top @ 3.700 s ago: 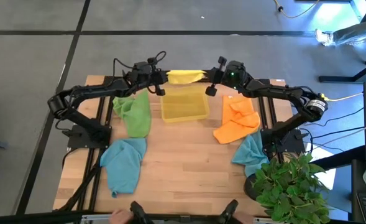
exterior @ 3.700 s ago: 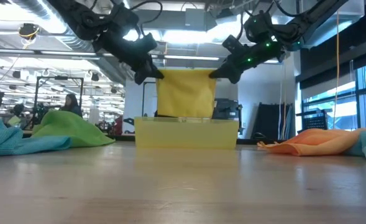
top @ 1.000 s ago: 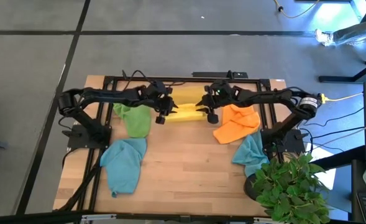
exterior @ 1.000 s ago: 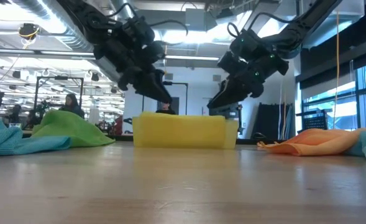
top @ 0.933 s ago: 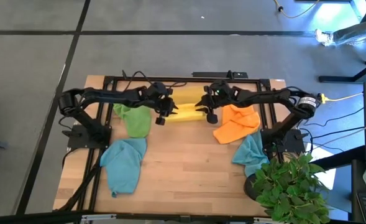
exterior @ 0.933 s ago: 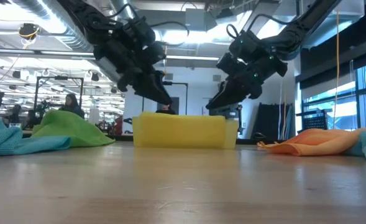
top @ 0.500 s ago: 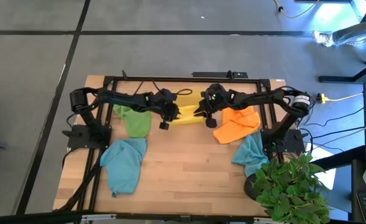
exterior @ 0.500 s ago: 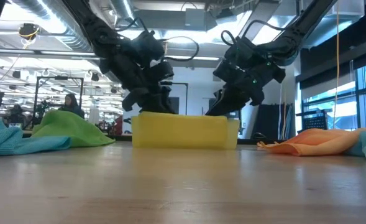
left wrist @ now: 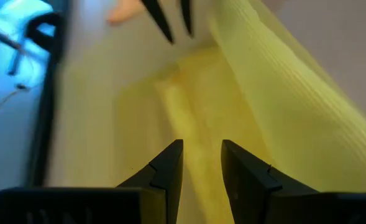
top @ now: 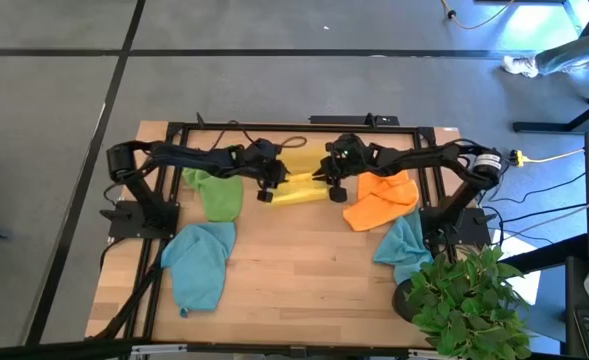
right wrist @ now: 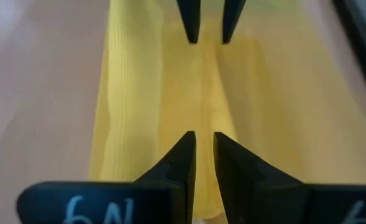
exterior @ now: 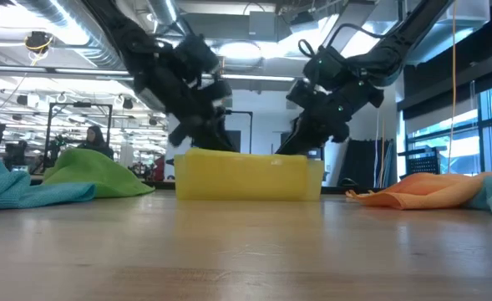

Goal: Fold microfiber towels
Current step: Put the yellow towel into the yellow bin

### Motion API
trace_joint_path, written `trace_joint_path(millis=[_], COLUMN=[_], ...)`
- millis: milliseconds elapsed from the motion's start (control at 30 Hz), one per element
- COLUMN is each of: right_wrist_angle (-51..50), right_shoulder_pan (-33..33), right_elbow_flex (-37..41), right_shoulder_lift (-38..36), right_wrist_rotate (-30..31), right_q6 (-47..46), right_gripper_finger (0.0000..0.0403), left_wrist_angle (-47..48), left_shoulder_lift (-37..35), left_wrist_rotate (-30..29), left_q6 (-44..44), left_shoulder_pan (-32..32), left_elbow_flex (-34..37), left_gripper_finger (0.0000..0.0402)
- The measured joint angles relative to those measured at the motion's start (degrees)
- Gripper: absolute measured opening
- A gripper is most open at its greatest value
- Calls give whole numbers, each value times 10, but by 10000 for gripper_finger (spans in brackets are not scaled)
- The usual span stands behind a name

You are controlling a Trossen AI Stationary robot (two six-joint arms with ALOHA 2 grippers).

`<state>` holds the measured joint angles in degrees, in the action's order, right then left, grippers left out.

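Note:
The yellow towel [top: 296, 188] is draped over the near wall of the translucent yellow tray [exterior: 246, 177] at the table's far middle. My left gripper [top: 270, 190] and my right gripper [top: 326, 182] reach down into the tray from its left and right ends and face each other. Each is slightly open, letting go of the towel. A raised ridge of yellow cloth [right wrist: 209, 87] runs from one gripper's fingers to the other's. In the low view the towel over the tray's near wall hides both sets of fingertips. My left gripper [left wrist: 201, 149] has its two fingers parted at the towel's left end. It comes slanting down from the table's left. The cloth hangs down outside the tray's near wall. My right gripper [right wrist: 202, 138] has its two fingers parted a little at the towel's right end, slanting down from the table's right. The ridge runs straight toward the other gripper, and part of the towel hangs outside the tray.
A green towel [top: 219, 190] lies left of the tray and an orange one [top: 379, 198] right of it. Teal-blue towels lie at the near left [top: 199, 260] and near right [top: 404, 245]. A potted plant [top: 464, 300] stands at the near right corner.
Both grippers have sunk from well above the tray's rim down into the tray, carrying the yellow towel's ends with them, and have come a little toward the table's near edge.

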<state>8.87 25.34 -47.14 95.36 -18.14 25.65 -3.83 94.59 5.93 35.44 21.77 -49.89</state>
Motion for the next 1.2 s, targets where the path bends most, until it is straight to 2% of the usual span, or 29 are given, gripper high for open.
trace_joint_path(millis=[67,133,267,500,633,767,1200], right_wrist_angle=[-4,-11,-77,-127,-132,-130,-126], right_shoulder_pan=[0,0,0,-2,-2,-2,-2], right_elbow_flex=[0,0,-17,-26,-26,-26,-26], right_shoulder_lift=[-13,-31,-50,-48,-41,-28,19], right_wrist_rotate=[-9,-31,-80,-85,-85,-85,-80], right_q6=[-11,-31,-64,-76,-77,-90,-87], right_gripper_finger=[63,74,117,216,249,253,226], left_wrist_angle=[16,35,92,161,170,167,179], left_shoulder_lift=[-27,-53,-93,-101,-75,-61,-58], left_wrist_rotate=[2,28,87,101,101,101,83], left_q6=[-19,-26,-76,-138,-145,-152,-155], left_shoulder_pan=[0,0,0,-4,-13,-21,-23], left_elbow_flex=[0,0,0,0,1,1,1], left_gripper_finger=[100,100,106,170,202,218,221])
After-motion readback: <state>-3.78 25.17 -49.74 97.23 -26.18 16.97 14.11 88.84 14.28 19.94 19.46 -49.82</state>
